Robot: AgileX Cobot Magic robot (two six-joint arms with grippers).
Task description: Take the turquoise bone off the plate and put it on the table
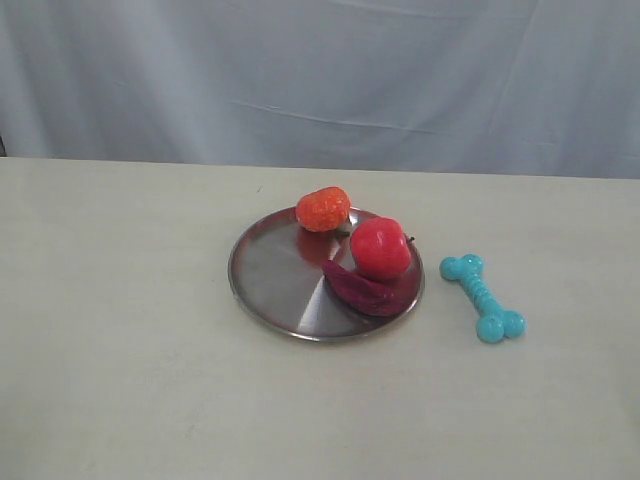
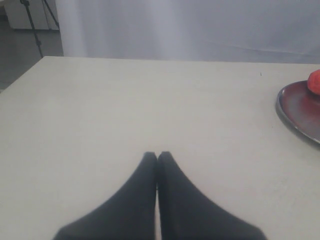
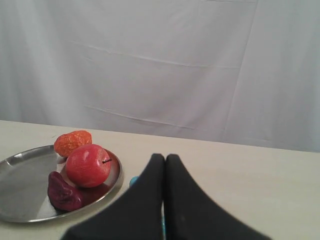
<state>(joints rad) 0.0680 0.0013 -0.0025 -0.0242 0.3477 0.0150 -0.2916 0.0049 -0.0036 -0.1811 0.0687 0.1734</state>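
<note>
The turquoise bone (image 1: 482, 297) lies flat on the cream table (image 1: 120, 350), just right of the steel plate (image 1: 275, 275) and apart from its rim. Neither gripper shows in the exterior view. In the right wrist view my right gripper (image 3: 165, 157) is shut and empty, hanging above the table; a sliver of the bone (image 3: 133, 181) peeks out beside its fingers, next to the plate (image 3: 25, 175). My left gripper (image 2: 157, 155) is shut with nothing in it, over bare table well left of the plate (image 2: 295, 107).
On the plate rest a red apple (image 1: 380, 247), an orange knobbly fruit (image 1: 322, 208) at the far rim and a dark purple piece (image 1: 365, 290). A grey-white cloth backdrop (image 1: 320, 70) hangs behind the table. The table's left edge (image 2: 20, 75) shows in the left wrist view.
</note>
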